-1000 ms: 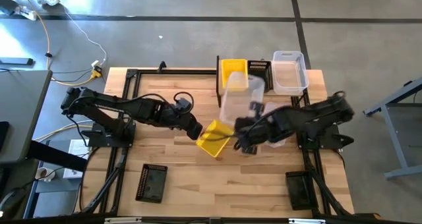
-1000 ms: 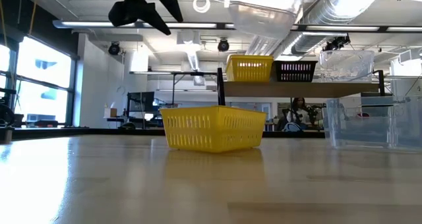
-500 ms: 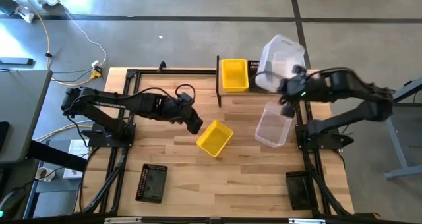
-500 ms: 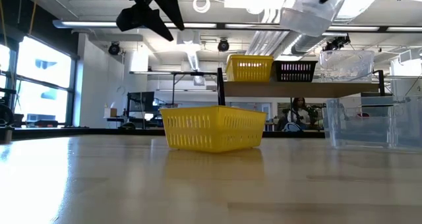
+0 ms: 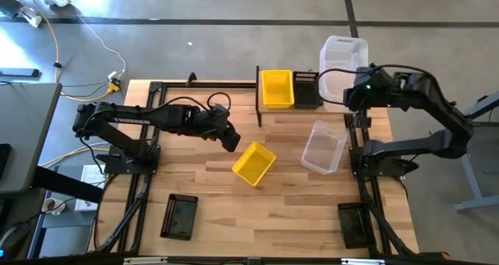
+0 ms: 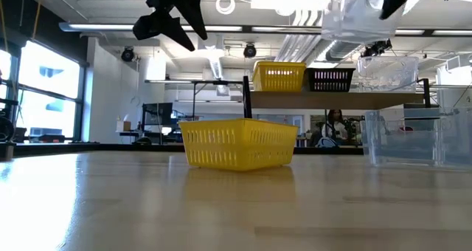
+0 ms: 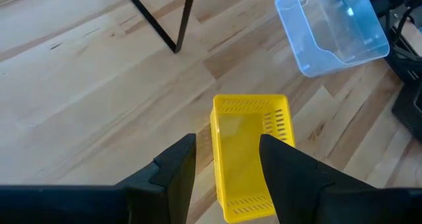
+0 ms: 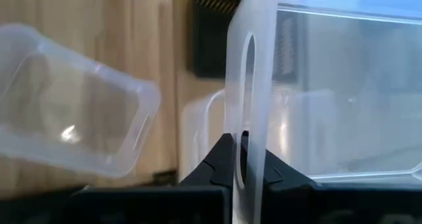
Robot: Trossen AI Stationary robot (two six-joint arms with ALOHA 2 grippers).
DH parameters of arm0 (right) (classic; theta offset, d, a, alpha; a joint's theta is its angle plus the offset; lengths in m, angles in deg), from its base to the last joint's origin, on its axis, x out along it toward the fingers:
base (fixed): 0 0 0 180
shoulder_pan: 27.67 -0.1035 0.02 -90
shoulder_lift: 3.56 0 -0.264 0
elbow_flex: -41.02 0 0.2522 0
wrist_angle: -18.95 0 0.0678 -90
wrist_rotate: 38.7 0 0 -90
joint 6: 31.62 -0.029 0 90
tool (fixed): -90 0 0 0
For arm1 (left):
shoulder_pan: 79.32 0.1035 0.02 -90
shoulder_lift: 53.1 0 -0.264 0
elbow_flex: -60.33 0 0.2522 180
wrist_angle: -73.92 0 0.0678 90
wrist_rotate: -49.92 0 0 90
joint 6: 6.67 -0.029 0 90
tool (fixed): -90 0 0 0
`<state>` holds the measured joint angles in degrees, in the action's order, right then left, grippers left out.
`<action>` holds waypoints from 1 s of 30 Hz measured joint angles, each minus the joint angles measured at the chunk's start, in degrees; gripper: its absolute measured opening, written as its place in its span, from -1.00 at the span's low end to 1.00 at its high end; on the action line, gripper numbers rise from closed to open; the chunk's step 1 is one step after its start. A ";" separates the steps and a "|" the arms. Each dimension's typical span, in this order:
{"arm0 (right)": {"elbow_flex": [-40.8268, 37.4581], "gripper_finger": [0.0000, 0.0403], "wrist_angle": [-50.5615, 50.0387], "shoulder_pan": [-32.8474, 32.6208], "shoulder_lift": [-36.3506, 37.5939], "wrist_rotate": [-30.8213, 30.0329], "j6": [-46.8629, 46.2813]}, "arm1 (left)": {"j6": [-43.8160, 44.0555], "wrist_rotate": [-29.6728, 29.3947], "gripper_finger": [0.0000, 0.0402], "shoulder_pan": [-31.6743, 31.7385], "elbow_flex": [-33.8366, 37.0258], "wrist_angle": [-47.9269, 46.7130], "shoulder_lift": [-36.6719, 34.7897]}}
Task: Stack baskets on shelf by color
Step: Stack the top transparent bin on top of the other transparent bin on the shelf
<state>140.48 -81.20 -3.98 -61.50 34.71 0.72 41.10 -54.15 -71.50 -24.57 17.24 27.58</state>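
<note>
You are mid-placement: the right gripper point(image 8: 242, 159), clamped tight on the end wall of a clear basket point(image 5: 341, 56), holds it above the shelf point(image 6: 335, 100) at the clear-basket end. Its long axis runs away from the table front, mouth up. Next, lower it squarely into the clear one below. The left gripper point(image 7: 227, 165), fingers apart and empty, hovers over the yellow basket point(image 5: 254, 163) lying diagonally on the table.

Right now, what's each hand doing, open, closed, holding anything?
Left hand: open, empty, above the yellow basket on the table.
Right hand: closed on a clear basket, held over the shelf.
</note>
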 joint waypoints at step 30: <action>0.01 -1.00 -3.60 26.73 -5.89 12.24 20.52 | -3.04 4.07 -0.22 2.35 0.00 1.07 0.04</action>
<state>140.49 -84.80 22.76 -67.39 46.94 21.24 38.06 -50.08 -69.15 -24.57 18.31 27.63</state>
